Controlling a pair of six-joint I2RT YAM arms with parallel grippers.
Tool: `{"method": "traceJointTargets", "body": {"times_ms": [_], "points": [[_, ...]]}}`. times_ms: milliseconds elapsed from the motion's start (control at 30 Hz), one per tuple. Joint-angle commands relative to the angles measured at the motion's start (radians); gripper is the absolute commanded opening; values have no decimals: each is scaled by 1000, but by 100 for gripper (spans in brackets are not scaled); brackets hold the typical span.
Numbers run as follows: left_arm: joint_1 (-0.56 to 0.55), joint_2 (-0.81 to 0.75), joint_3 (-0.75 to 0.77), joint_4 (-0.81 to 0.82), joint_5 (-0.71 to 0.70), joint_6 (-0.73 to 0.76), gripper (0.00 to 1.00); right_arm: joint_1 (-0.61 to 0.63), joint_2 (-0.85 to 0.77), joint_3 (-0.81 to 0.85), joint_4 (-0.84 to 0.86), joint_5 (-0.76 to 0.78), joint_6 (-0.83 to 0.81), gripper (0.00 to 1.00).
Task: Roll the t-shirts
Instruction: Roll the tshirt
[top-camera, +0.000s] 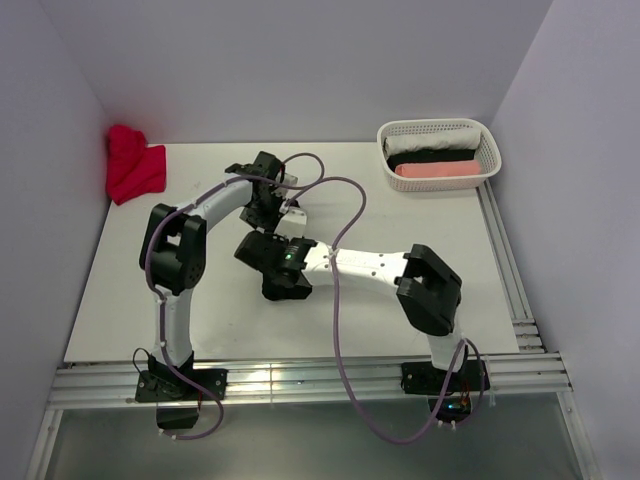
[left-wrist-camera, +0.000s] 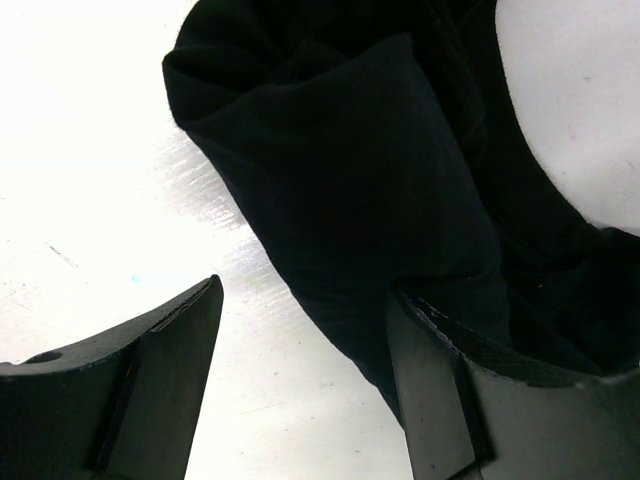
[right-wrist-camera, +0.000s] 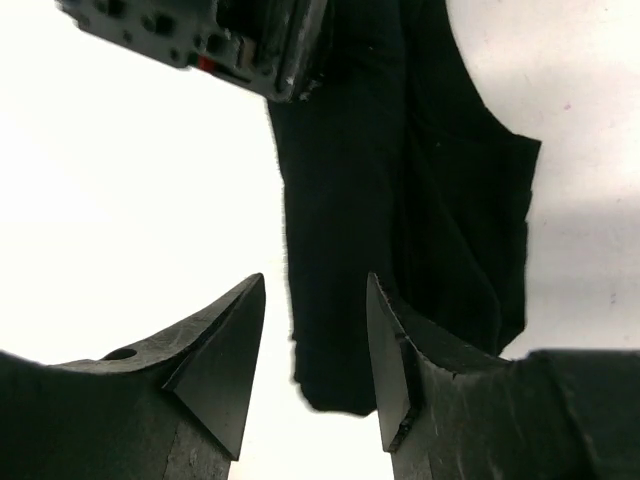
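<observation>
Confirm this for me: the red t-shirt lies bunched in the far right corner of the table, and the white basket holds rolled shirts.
One detail is wrong. The red t-shirt lies bunched in the far left corner of the table, not the far right, as the top external view shows. The rest stands: the white basket holds rolled shirts.

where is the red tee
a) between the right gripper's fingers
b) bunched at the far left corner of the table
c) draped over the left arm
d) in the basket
b: the red tee lies bunched at the far left corner of the table, against the wall and well away from the basket.
</observation>
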Motion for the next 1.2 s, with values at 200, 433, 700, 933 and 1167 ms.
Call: {"method": "traceJointTargets", "body": {"times_ms": [200, 433, 700, 933, 1167], "points": [[-12, 55, 31, 10, -37, 14, 72, 5, 99, 30, 16, 27, -94, 52], [-14, 60, 49, -7, -14, 18, 72, 8, 130, 4, 7, -2, -82, 48], [-14, 60, 65, -19, 8, 28, 73, 11, 153, -15, -101, 1, 27, 21], [0, 26, 60, -25, 120, 40, 83, -49, 44, -300, 302, -215, 32, 21], [122, 6, 100, -59, 472, 17, 86, -164, -36, -643, 804, -513, 89, 22]]}}
